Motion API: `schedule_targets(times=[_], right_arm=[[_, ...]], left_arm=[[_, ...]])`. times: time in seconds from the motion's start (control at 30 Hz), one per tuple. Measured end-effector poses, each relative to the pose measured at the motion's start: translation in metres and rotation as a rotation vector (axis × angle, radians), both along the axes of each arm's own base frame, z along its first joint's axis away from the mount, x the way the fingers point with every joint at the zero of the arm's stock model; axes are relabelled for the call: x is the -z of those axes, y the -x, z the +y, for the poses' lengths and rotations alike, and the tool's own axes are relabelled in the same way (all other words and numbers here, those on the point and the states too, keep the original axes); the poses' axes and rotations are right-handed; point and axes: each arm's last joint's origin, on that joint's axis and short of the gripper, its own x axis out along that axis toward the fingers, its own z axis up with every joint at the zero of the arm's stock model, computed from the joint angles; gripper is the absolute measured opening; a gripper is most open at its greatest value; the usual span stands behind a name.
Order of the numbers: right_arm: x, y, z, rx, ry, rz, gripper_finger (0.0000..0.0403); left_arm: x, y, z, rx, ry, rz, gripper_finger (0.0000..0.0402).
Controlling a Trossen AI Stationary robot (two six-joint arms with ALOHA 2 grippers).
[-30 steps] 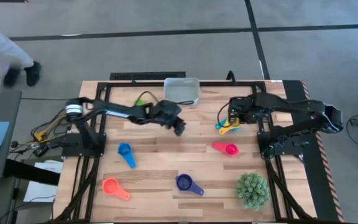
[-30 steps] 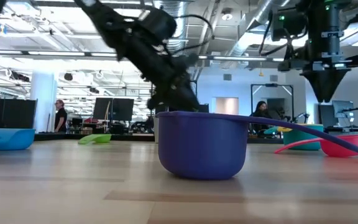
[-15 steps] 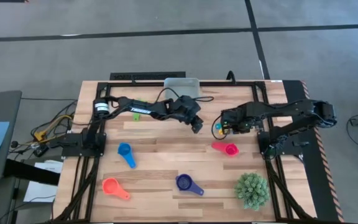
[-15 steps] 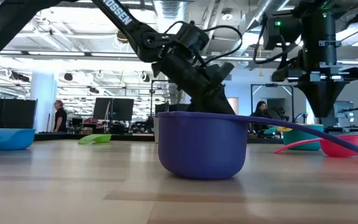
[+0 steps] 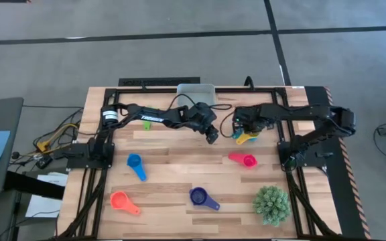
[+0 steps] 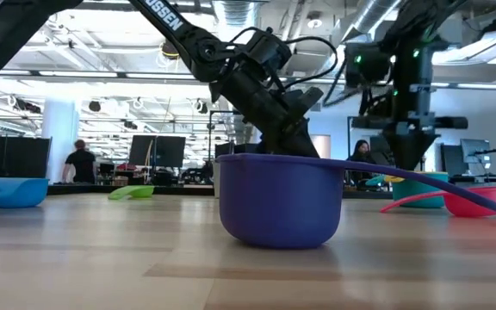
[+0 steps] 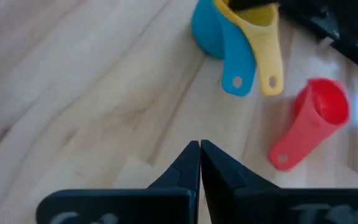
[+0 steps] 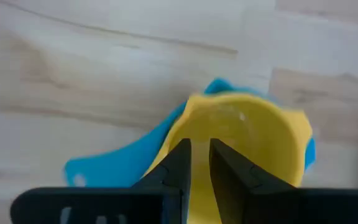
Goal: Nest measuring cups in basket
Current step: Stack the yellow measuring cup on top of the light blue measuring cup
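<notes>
The right gripper (image 5: 241, 130) is sitting directly over the yellow-orange cup (image 5: 246, 138), which is nested inside the teal cup (image 5: 237, 138); in the right wrist view its fingers (image 8: 178, 163) are standing nearly together above the near rim of the yellow-orange cup (image 8: 241, 146), with only a narrow gap between them, and whether they are pinching that rim or merely hovering at it cannot be told. The teal cup (image 8: 114, 160) is showing beneath and to one side of the yellow one, so the pair is lying straight ahead of and under this gripper, with no sideways offset. The left wrist view is showing both handles pointing the same way, side by side, so the pair's long axis is running from the bowls under the right gripper out toward the left gripper. The left gripper (image 5: 210, 136) is hanging just beside the pair on the side away from the right arm, its fingertips (image 7: 200, 151) pressed together and holding nothing, the nested pair (image 7: 238, 46) lying ahead of it and apart from it. In judgement the right arm is the nearer and better placed for the lift. The basket (image 5: 196, 90) is lying beyond the left gripper at the table's far edge, partly hidden behind the left arm, well apart from both cups.
</notes>
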Motion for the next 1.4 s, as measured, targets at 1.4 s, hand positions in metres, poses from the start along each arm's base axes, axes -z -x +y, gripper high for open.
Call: schedule_targets(times=[1.4], right_arm=[[-0.013,-0.003,0.027,-0.124,-0.093,-0.103,0.0081]], left_arm=[[0.017,-0.014,-0.036,0.020,-0.024,-0.017,0.0000]])
